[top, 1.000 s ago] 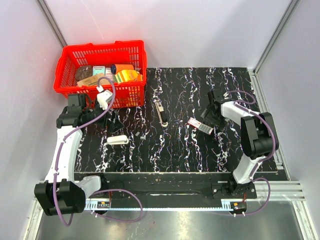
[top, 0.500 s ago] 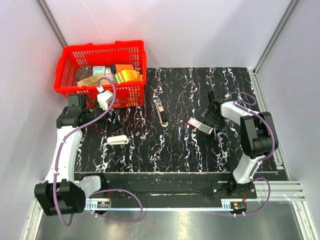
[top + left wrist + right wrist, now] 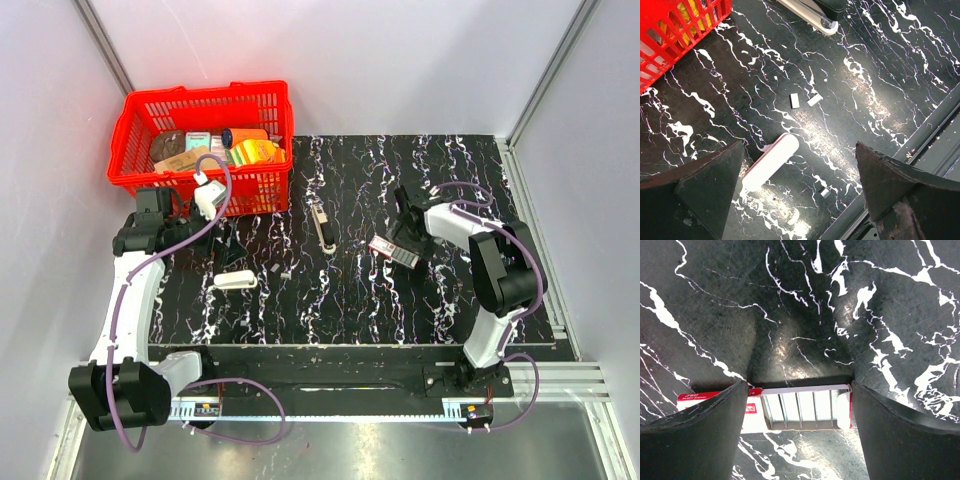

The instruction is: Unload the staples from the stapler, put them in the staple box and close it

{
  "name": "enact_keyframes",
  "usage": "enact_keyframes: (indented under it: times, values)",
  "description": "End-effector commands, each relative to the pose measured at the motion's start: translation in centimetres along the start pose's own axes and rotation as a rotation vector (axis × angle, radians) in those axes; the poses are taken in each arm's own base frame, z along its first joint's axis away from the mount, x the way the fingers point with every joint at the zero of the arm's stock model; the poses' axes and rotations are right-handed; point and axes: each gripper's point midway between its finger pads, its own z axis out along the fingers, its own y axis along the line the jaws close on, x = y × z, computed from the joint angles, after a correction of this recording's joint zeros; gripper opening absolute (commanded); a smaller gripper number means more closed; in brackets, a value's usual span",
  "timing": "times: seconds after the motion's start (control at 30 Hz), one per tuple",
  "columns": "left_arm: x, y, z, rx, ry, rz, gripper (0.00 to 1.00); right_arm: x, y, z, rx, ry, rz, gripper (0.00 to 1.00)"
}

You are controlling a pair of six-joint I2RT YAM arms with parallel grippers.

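The stapler (image 3: 322,224) lies mid-frame in the top view, apart from both arms. The right gripper (image 3: 799,386) is spread wide, the red-and-white box (image 3: 795,407) between its fingers. The left gripper (image 3: 800,150) gapes above the white oblong piece (image 3: 771,161).

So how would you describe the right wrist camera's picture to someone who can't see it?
A small red-and-white box, silvery rows showing through its open top, lies flat on the black, white-veined table, spanning the gap between the open right pincer's two dark fingers.
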Motion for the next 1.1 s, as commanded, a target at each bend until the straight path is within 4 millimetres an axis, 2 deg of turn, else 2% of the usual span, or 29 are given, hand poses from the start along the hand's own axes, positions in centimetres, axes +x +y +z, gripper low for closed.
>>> enact_keyframes:
  times: [0.0,0.27,0.77,0.93,1.07]
  values:
    - [-0.9,0.0,-0.5,-0.012,-0.032,0.036,0.99,4.2,0.4,1.1,0.009,0.111,0.008,0.87]
    - [-0.7,0.3,-1.1,-0.054,-0.032,0.070,0.99,8.0,2.3,-0.4,0.000,0.139,-0.105,0.86]
    - [-0.5,0.2,-1.1,-0.056,-0.029,0.075,0.99,15.1,1.1,-2.0,0.017,0.185,-0.242,0.86]
    - [-0.5,0.2,-1.0,-0.049,-0.030,0.069,0.99,17.7,2.2,-3.3,-0.001,0.196,-0.306,0.87]
    - [-0.5,0.2,-1.0,-0.049,-0.029,0.066,0.99,19.0,2.4,-4.2,-0.011,0.202,-0.323,0.87]
